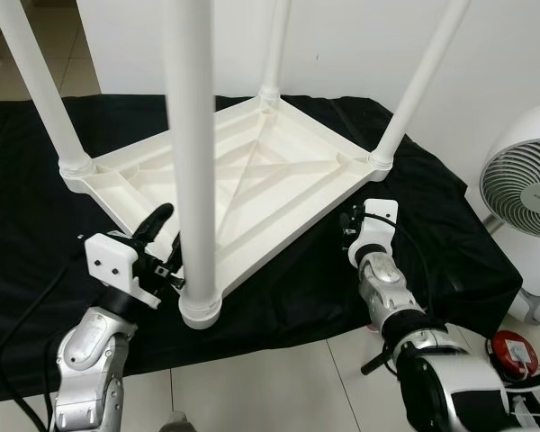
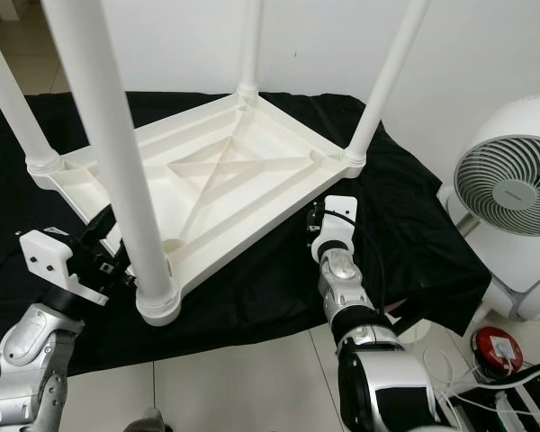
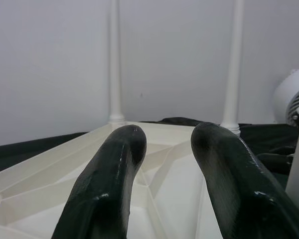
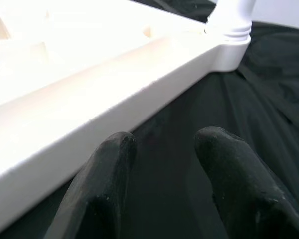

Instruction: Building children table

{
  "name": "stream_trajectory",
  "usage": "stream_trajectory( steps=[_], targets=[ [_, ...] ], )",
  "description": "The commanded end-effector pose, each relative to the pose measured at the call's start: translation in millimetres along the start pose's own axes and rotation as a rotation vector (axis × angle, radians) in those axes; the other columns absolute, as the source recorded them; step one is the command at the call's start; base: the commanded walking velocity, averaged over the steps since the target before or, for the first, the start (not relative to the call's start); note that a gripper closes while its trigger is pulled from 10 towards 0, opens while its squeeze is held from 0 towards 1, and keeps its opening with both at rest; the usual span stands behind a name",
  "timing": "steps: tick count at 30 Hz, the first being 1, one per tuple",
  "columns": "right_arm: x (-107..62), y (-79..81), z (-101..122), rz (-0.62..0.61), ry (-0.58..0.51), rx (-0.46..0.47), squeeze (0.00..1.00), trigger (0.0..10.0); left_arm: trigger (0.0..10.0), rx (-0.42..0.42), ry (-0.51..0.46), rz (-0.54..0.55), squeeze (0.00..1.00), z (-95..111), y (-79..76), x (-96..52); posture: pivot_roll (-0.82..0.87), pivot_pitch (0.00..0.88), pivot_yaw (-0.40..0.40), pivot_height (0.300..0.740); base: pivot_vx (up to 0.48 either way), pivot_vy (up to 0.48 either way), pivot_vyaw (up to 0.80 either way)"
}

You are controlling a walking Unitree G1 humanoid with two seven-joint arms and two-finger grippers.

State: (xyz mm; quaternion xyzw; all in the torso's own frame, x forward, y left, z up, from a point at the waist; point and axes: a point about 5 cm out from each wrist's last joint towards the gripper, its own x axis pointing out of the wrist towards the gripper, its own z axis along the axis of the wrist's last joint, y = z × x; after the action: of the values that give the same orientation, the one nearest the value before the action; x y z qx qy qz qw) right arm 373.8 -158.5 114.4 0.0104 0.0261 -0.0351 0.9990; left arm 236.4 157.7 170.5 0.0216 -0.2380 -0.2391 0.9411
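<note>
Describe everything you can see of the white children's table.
The white children's table looks like moulded plastic and lies upside down on a black cloth spread over a work table. Its ribbed underside faces up, with a diagonal cross brace in the middle. Four round white legs stand in corner sockets, pointing upward out of frame. The tabletop sits tilted, its near corner lower. The left gripper, fingers open, reaches over the near-left edge beside the nearest leg. The right gripper, open, sits at the near-right edge.
</note>
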Motion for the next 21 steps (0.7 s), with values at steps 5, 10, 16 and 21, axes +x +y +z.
stream_trajectory(
  steps=[5, 10, 16, 21],
  targets=[
    [5.2, -1.4, 0.3, 0.000, 0.059, 0.007, 0.00, 10.0, 10.0, -0.053, -0.007, -0.115, 0.00, 3.3, -20.6, 2.5, 0.16, 0.023, -0.088, 0.740, 0.000, 0.000, 0.00],
    [7.7, 0.5, 1.0, 0.021, 0.092, 0.013, 0.00, 10.0, 10.0, -0.074, -0.003, -0.168, 0.00, 4.6, -30.2, 1.5, 0.16, 0.023, -0.092, 0.740, 0.000, 0.000, 0.00],
    [9.3, 3.1, 0.6, 0.051, 0.128, 0.051, 0.00, 10.0, 10.0, -0.087, -0.005, -0.193, 0.00, 6.2, -35.9, 2.2, 0.16, 0.024, -0.097, 0.740, 0.000, 0.000, 0.00],
    [11.0, 17.6, 4.6, 0.165, 0.137, 0.081, 0.00, 10.0, 10.0, -0.104, -0.012, -0.227, 0.00, 8.8, -40.3, 4.0, 0.15, 0.019, -0.098, 0.740, 0.000, 0.000, 0.00]
  ],
)
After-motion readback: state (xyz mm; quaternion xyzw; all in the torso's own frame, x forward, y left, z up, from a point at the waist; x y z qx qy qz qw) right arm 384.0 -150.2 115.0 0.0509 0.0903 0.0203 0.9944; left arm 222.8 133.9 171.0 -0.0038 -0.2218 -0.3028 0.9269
